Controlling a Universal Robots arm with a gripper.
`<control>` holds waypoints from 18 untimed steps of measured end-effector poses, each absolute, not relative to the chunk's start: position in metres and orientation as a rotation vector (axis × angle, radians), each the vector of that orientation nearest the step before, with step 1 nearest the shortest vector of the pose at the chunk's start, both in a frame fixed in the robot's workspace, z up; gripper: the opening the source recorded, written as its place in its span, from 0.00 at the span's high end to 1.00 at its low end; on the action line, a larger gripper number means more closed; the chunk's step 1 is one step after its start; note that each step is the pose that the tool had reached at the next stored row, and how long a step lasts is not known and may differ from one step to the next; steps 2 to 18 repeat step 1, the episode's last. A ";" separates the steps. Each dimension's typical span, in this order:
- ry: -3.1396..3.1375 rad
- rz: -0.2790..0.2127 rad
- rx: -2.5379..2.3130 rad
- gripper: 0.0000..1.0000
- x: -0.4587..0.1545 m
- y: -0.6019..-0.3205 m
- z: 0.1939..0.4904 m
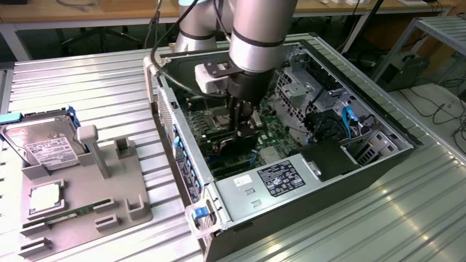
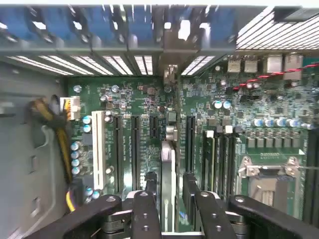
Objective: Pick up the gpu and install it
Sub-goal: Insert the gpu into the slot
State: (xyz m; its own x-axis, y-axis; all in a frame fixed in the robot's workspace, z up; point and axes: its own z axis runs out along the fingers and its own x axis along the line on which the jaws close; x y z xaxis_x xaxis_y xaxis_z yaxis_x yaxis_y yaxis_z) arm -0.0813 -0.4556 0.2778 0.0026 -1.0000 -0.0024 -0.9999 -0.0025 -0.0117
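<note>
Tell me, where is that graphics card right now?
The gpu stands on edge inside the open computer case, over the motherboard, between the gripper fingers.

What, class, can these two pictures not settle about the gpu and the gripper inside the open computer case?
- Exterior view: the gpu is mostly hidden behind the gripper.
- Wrist view: the gpu is seen edge-on, so whether it is fully seated is unclear.
- Wrist view: the fingers flank the card; contact cannot be judged.
- Exterior view: the power supply label is too small to read.
</note>
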 end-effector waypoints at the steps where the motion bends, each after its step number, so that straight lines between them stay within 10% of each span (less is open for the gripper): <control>1: 2.217 -0.023 -2.223 0.73 -0.081 -0.453 0.289; 18: 2.217 -0.023 -2.223 0.73 -0.081 -0.453 0.289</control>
